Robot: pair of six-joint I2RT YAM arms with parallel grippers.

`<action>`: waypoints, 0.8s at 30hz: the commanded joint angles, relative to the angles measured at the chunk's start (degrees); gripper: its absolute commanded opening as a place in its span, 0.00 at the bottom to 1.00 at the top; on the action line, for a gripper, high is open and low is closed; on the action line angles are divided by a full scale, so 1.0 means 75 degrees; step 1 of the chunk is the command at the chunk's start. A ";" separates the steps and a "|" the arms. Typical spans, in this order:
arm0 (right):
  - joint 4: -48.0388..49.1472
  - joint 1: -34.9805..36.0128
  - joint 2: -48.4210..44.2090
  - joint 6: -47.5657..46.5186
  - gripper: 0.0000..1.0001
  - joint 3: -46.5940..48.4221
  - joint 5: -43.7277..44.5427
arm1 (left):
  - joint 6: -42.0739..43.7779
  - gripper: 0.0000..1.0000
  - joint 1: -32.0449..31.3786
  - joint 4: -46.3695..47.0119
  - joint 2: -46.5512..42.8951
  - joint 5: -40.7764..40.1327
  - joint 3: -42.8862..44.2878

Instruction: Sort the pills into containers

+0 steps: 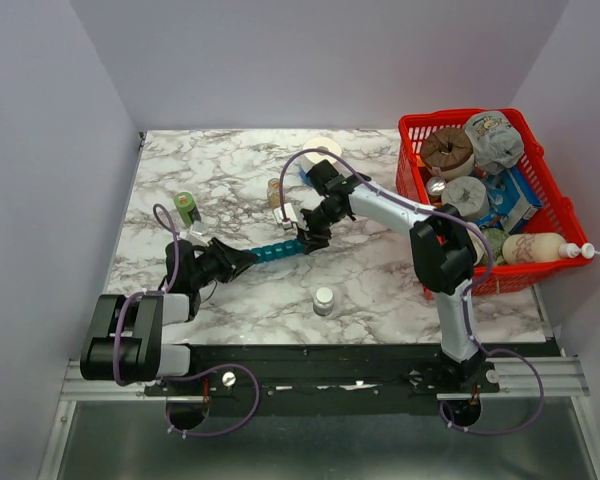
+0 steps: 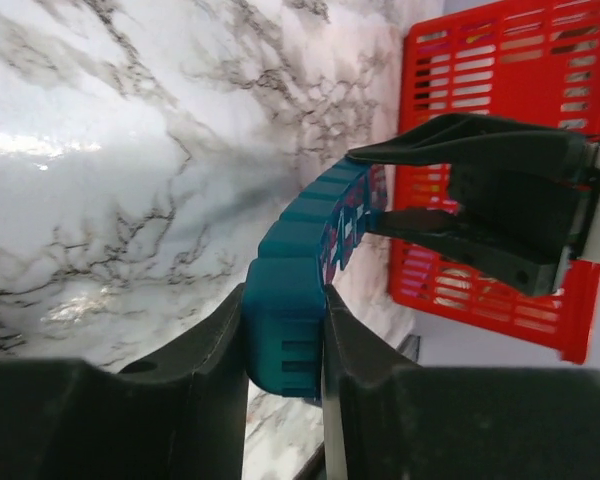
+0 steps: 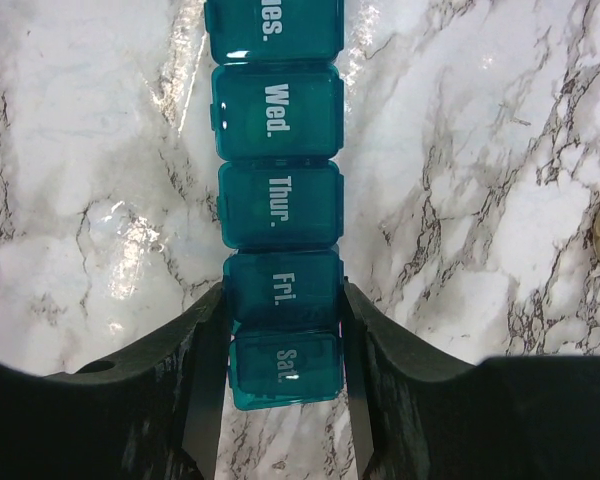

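The teal pill organizer strip [image 1: 277, 250] is held up over the middle of the marble table, lids closed, with day labels showing in the right wrist view [image 3: 280, 200]. My left gripper [image 1: 248, 258] is shut on its left end, whose end compartment sits pinched between the fingers [image 2: 283, 340]. My right gripper [image 1: 308, 240] closes around the other end, fingers against the sides of the "Fri." compartment above "Sat." [image 3: 283, 330]. It also shows in the left wrist view [image 2: 370, 185]. No pills are visible.
A small amber jar [image 1: 275, 188] stands behind the strip. A white-capped bottle [image 1: 324, 298] stands near the front, and a green bottle [image 1: 186, 208] at the left. A red mesh basket [image 1: 552, 190] full of items sits at the right edge.
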 commanded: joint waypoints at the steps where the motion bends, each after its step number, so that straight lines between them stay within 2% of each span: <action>1: 0.0248 0.0051 -0.0205 0.0117 0.43 -0.0024 -0.0480 | -0.0527 0.06 0.0024 0.1254 0.0278 0.0501 -0.0142; 3: 0.0272 0.0051 -0.0205 0.0165 0.44 -0.0023 -0.0480 | -0.0738 0.00 0.0024 0.1676 0.0337 0.0618 -0.0213; 5: 0.0295 0.0051 -0.0205 0.0235 0.46 -0.0024 -0.0503 | -0.1031 0.00 0.0035 0.2038 0.0372 0.0677 -0.0271; 8: 0.0377 0.0051 -0.0298 0.0562 0.57 -0.0012 -0.0503 | -0.1382 0.00 0.0070 0.2309 0.0372 0.0760 -0.0306; 9: 0.0412 0.0051 -0.0357 0.0737 0.66 0.0035 -0.0526 | -0.1477 0.00 0.0070 0.2368 0.0372 0.0783 -0.0306; 12: 0.0424 0.0051 -0.0695 0.1207 0.76 0.0105 -0.0924 | -0.1700 0.00 0.0094 0.2263 0.0302 0.0830 -0.0248; 19: -0.0032 0.0063 -0.0885 0.1711 0.80 0.0644 -0.1546 | -0.1654 0.00 0.0094 0.1713 -0.0061 0.0818 -0.0119; 24: -0.0010 0.0063 -0.0990 0.2600 0.76 0.0867 -0.2014 | -0.1162 0.00 0.0106 0.0800 -0.0307 0.0760 0.0010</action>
